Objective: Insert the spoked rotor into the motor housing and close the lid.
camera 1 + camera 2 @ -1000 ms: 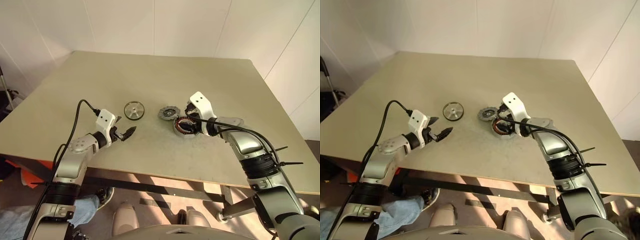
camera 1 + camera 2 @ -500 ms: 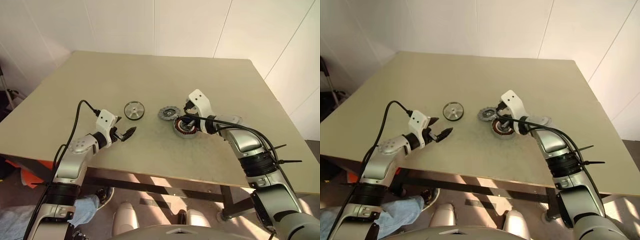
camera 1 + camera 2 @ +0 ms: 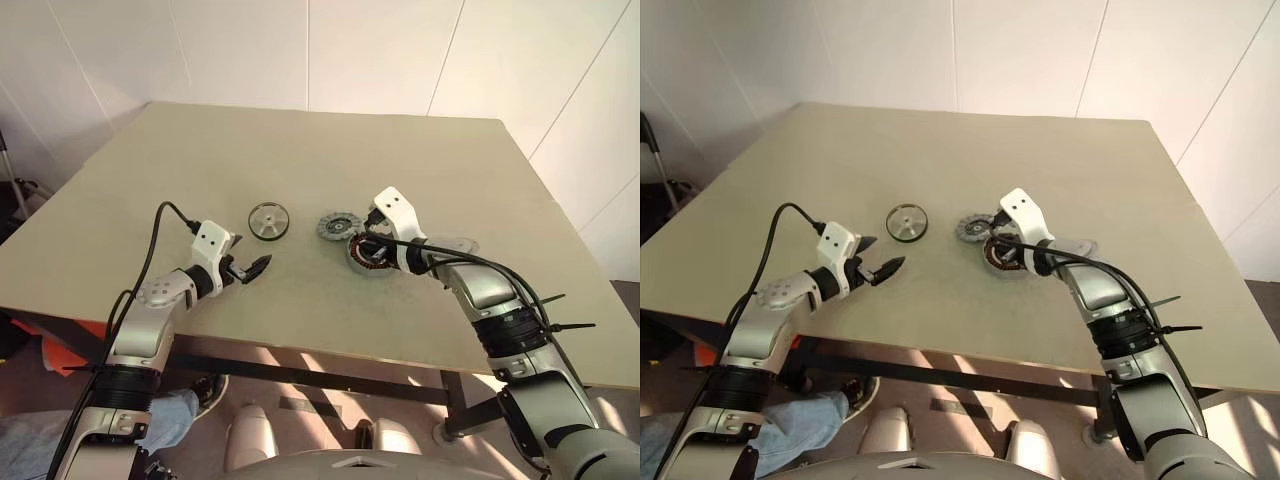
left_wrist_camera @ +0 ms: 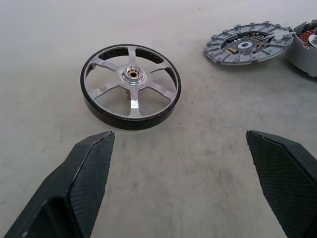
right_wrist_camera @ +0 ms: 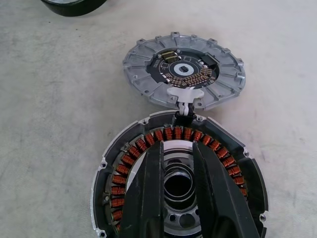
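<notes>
The right gripper point(image 5: 177, 148) has narrowed to a slim gap on the housing point(image 5: 124, 173) centre hub. The left gripper point(image 4: 179, 139) hangs wide open – empty – near the spoked rotor point(image 4: 131, 101). The lid point(image 5: 183, 69) lies touching the housing.

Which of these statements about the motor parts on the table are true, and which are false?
1. The spoked rotor lies on the table, outside the motor housing. True.
2. The left gripper holds the rotor. False: it is open and empty, a little short of the rotor.
3. The lid covers the housing. False: it lies flat beside the housing, circuit side up, joined to it by a short cable.
4. The right gripper is at the housing's centre, inside the ring of copper coils, its fingers close together. True.
</notes>
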{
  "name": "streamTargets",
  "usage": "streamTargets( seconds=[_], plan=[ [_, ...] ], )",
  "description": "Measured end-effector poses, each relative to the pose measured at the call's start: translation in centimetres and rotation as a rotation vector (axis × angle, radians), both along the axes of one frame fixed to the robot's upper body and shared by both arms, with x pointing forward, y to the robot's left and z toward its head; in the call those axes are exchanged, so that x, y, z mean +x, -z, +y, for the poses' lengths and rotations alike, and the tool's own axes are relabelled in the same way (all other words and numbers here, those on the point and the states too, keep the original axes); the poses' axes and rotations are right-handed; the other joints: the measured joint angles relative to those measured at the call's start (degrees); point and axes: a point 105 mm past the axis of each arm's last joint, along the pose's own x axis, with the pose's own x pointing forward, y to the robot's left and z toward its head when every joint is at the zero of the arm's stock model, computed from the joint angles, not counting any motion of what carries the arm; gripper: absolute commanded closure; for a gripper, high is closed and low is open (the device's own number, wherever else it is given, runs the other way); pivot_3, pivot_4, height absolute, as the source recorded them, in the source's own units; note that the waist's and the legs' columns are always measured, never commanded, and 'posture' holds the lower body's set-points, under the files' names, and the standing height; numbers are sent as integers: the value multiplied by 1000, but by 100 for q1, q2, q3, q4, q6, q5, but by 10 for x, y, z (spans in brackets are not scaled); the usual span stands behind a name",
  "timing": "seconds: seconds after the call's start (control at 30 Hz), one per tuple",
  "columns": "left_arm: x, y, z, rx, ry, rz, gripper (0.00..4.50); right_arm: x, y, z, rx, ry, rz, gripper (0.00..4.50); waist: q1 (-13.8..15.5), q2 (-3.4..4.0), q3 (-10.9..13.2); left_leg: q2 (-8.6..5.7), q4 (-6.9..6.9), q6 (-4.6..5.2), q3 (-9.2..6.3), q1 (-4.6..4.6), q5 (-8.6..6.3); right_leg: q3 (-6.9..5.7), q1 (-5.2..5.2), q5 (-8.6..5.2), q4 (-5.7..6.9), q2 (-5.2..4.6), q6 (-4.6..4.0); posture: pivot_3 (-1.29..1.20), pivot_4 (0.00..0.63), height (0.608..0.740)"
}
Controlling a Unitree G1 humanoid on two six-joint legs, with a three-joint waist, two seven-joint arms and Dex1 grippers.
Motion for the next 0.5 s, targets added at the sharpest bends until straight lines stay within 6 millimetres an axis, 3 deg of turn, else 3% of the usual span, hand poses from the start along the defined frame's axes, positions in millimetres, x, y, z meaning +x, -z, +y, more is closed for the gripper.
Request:
streamTargets(
  seconds=[0.33, 0.5],
  plan=[
    [0, 0, 0, 1, 0, 1, 0, -7, 2, -8, -13, 5, 3, 3546, 25, -5, -4, -5, 7, 0, -1, 8, 0, 0, 22, -2, -1, -5, 3, 0, 0, 740],
    [0, 2, 1, 2, 0, 8, 0, -11, -14, -4, 63, 10, 30, 3546, -4, -2, -2, -4, 5, 0, -2, 5, 0, 2, 7, -1, 4, -3, 3, 0, 0, 740]
  ],
)
